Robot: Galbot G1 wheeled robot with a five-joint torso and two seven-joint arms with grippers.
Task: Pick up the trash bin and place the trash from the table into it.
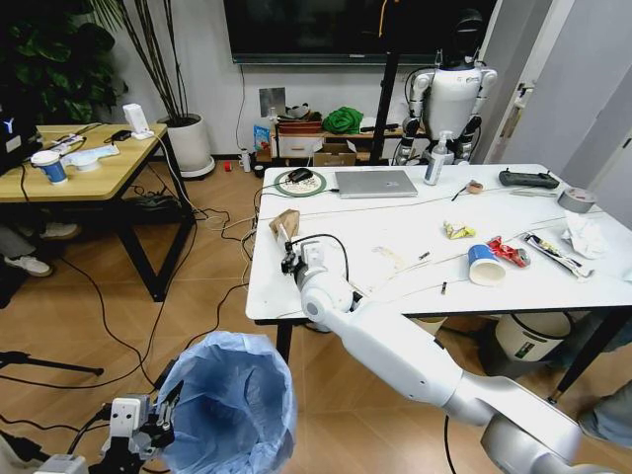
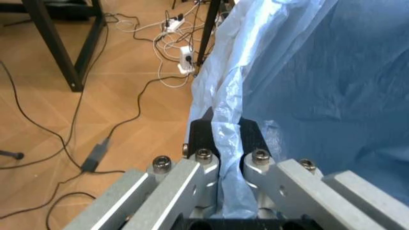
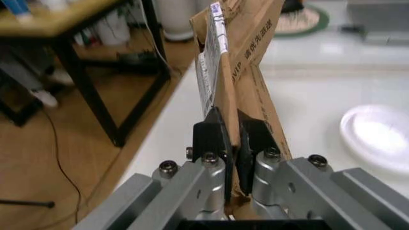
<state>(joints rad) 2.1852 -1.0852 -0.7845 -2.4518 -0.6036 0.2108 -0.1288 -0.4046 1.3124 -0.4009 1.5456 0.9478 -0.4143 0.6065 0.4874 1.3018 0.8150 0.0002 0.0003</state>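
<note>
The trash bin with its baggy light-blue liner hangs low at the front left, below the table's near corner. My left gripper is shut on its rim; in the left wrist view the black pads pinch the liner. My right gripper is over the table's left edge, shut on a brown cardboard packet that stands up from the fingers; the packet bears a white label. A blue-white paper cup, red wrapper, yellow wrapper and white tissue lie to the right.
On the table's far side sit a silver laptop, a spray bottle, a black controller and a grey tape roll. A wood-topped desk stands at left. Cables trail across the floor. A cream bucket is under the table.
</note>
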